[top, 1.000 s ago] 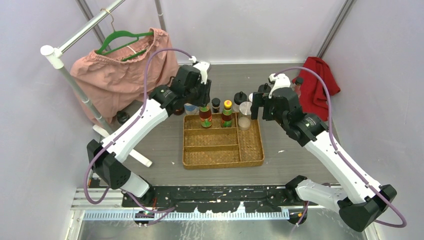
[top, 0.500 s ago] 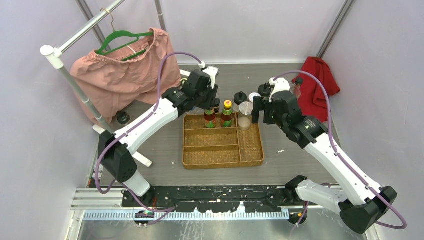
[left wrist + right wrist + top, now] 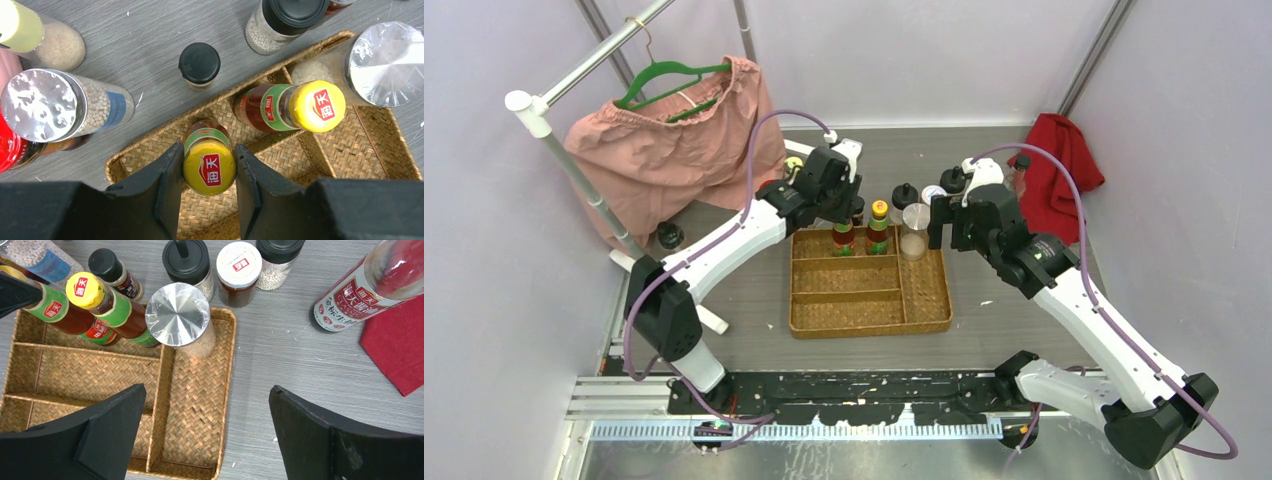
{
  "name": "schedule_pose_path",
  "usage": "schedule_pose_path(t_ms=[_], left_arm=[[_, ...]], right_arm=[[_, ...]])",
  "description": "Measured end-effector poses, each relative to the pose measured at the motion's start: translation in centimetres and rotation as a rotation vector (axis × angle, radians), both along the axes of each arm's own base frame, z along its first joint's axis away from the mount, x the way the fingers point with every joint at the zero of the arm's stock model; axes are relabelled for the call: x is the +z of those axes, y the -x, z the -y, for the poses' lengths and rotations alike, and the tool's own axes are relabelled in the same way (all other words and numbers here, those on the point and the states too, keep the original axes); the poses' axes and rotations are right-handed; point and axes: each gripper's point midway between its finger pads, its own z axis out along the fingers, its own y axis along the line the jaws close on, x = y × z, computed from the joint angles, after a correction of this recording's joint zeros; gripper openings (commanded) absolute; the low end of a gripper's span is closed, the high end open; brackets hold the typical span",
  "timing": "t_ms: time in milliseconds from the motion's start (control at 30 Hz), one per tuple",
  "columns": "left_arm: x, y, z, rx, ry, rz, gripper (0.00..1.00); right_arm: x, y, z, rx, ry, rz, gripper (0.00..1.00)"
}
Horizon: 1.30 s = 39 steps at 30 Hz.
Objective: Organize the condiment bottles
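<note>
My left gripper (image 3: 209, 167) is shut on the yellow cap of a dark sauce bottle (image 3: 208, 150), which stands in the far-left compartment of the woven tray (image 3: 150, 150); the top view shows this gripper (image 3: 842, 222) too. A second yellow-capped bottle (image 3: 292, 106) and a silver-lidded shaker (image 3: 382, 50) stand in the tray to its right. My right gripper (image 3: 207, 389) is open and empty above the tray's right compartment (image 3: 200, 390). A small black-capped bottle (image 3: 199, 62), black-lidded jars (image 3: 187, 260) and a white-lidded jar (image 3: 238, 264) stand behind the tray.
A silver-lidded shaker (image 3: 40, 105), a red-lidded bottle (image 3: 7, 145) and a pale-lidded jar (image 3: 20, 25) stand left of the tray. A tall red-labelled bottle (image 3: 360, 290) and a red cloth (image 3: 400, 345) are to the right. A clothes rail with a pink garment (image 3: 664, 140) stands at the far left.
My left arm has moved down and lowered the yellow-capped bottle into the tray's far compartment. The right arm has barely moved.
</note>
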Motion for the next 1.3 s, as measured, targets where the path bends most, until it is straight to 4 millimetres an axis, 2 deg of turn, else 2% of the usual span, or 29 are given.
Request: schedule_pose_path(t_ms=[100,200,267,367,400,567,733,833,967,1067,1200,1300], left_arm=[[-0.4,-0.2,0.1,0.002,-0.005,-0.003,0.29],[-0.4,-0.4,0.1,0.008,-0.004,0.007,0.34],[-0.5,-0.5,0.1,0.012,-0.007,0.009,0.44],[-0.4,-0.7,0.0,0.018,-0.007,0.018,0.64],[-0.3,-0.9,0.1,0.020,-0.001,0.027,0.66],[0.3,-1.5,0.2,0.034,0.011,0.056,0.75],[0.5,-1.6,0.1,0.041,0.006,0.064,0.78],[1.4,-1.7,-0.7,0.060,-0.009,0.089,0.81],[4.2,-2.8,-2.3,0.099,0.005,0.137,0.82],[5.8,-4.8,-5.6,0.178,0.030,0.162,0.82],[5.5,-7.4,-11.3,0.303,0.036,0.149,0.81],[4.1,-8.6,-13.1,0.339,0.027,0.116,0.81]], right_arm=[[0.0,0.0,0.0,0.000,0.000,0.000,1.00],[0.0,0.0,0.0,0.000,0.000,-0.001,1.00],[0.0,0.0,0.0,0.000,0.000,0.000,1.00],[0.0,0.0,0.0,0.000,0.000,0.000,1.00],[0.0,0.0,0.0,0.000,0.000,0.000,1.00],[0.0,0.1,-0.1,0.004,-0.002,-0.001,1.00],[0.0,0.1,-0.1,0.007,-0.004,-0.003,1.00],[0.0,0.1,-0.2,0.010,-0.006,-0.004,1.00],[-0.1,0.1,-0.3,0.013,-0.006,-0.007,1.00],[-0.4,0.0,-0.4,0.016,-0.004,-0.015,1.00],[-0.5,0.0,-0.5,0.021,-0.004,-0.022,1.00],[-0.7,0.0,-0.6,0.025,-0.004,-0.027,1.00]])
